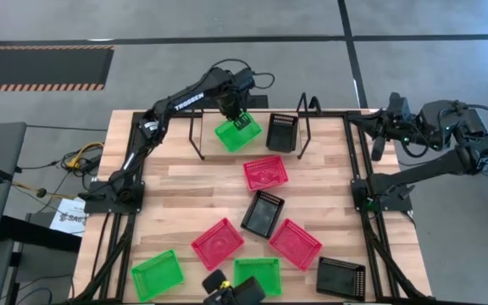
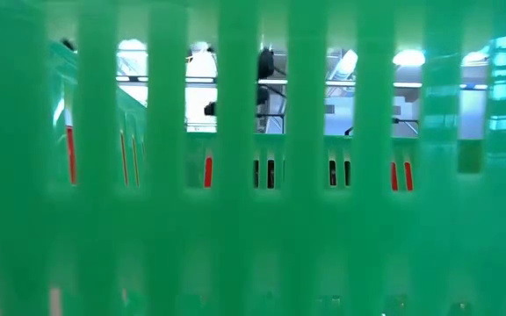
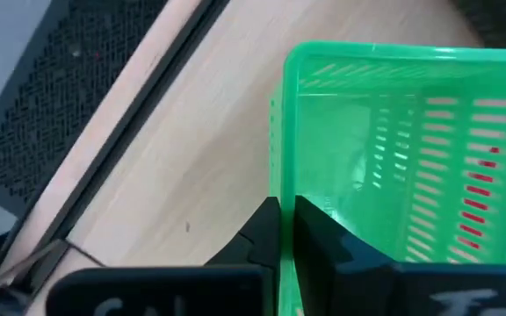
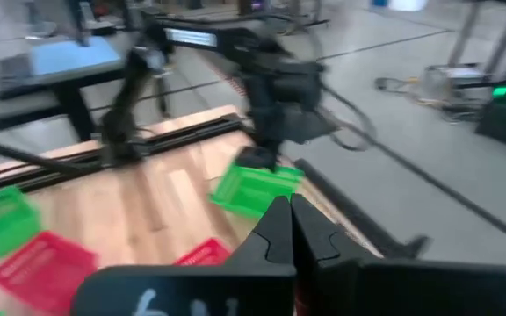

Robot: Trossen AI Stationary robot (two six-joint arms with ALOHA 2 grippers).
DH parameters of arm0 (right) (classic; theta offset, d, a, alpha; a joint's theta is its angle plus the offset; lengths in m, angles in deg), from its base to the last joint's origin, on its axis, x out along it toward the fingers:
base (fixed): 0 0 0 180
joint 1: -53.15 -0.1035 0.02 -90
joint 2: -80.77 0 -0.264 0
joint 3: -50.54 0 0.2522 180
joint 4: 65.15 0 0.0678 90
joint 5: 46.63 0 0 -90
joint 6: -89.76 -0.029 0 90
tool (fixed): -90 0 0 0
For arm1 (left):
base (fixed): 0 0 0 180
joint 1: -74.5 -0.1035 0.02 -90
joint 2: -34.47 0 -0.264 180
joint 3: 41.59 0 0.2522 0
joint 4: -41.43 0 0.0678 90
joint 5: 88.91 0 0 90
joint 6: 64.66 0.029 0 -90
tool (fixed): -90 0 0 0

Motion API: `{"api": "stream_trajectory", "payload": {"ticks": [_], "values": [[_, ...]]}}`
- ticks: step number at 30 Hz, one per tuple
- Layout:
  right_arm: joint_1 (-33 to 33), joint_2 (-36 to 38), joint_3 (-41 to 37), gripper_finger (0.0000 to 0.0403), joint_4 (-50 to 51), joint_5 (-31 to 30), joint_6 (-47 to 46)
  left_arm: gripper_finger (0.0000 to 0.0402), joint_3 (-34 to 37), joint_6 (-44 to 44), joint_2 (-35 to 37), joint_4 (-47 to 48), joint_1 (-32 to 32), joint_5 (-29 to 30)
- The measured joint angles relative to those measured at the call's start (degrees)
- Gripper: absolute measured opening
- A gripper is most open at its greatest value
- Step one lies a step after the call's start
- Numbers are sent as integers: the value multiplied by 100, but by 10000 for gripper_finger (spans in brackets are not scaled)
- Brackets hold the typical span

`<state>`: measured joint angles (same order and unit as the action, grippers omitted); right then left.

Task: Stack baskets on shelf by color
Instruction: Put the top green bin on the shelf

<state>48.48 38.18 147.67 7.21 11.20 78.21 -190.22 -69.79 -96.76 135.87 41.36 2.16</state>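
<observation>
The left end effector (image 1: 236, 118) is clamping one rim wall of a green basket (image 1: 236, 132), which is hanging tilted directly beneath it over the shelf (image 1: 252, 140). Risk: the thin-edge grip is permitting swing, so the basket could slip. The right end effector (image 4: 290, 230) is moving clenched, empty.

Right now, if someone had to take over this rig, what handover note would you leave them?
Left gripper: shut on the rim of a bright green plastic mesh basket, tilted at the light wood shelf.
Right gripper: shut, empty, moving over the table's back right corner.
One black mesh basket sits at the shelf.
On the table: three red-pink baskets, two green, two black.
Done: nothing stacked yet.
Left: settle the green basket, then bring the rest, sorted by colour.
</observation>
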Motion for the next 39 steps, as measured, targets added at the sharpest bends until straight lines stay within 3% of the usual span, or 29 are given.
{"api": "stream_trajectory", "payload": {"ticks": [4,7,11,15,21,29,39], "values": [[0,284,0,1,457,-594,-167,1,-2,-567,211,-50,140,292],[0,543,0,1,837,-860,-235,0,-2,-1466,280,-19,225,536],[0,931,0,1,1103,-860,50,0,-2,-3015,281,-3,367,1025],[0,1322,183,1,1311,-722,696,0,150,-4411,281,-412,605,1055],[-13,1749,993,1,1855,-226,994,0,510,-5802,279,-395,1001,1246],[-15,1820,2121,1,2709,207,1011,0,573,-6854,272,630,1113,1280],[-17,1811,2333,1,3034,243,1210,0,688,-6957,265,-420,794,1216]]}}
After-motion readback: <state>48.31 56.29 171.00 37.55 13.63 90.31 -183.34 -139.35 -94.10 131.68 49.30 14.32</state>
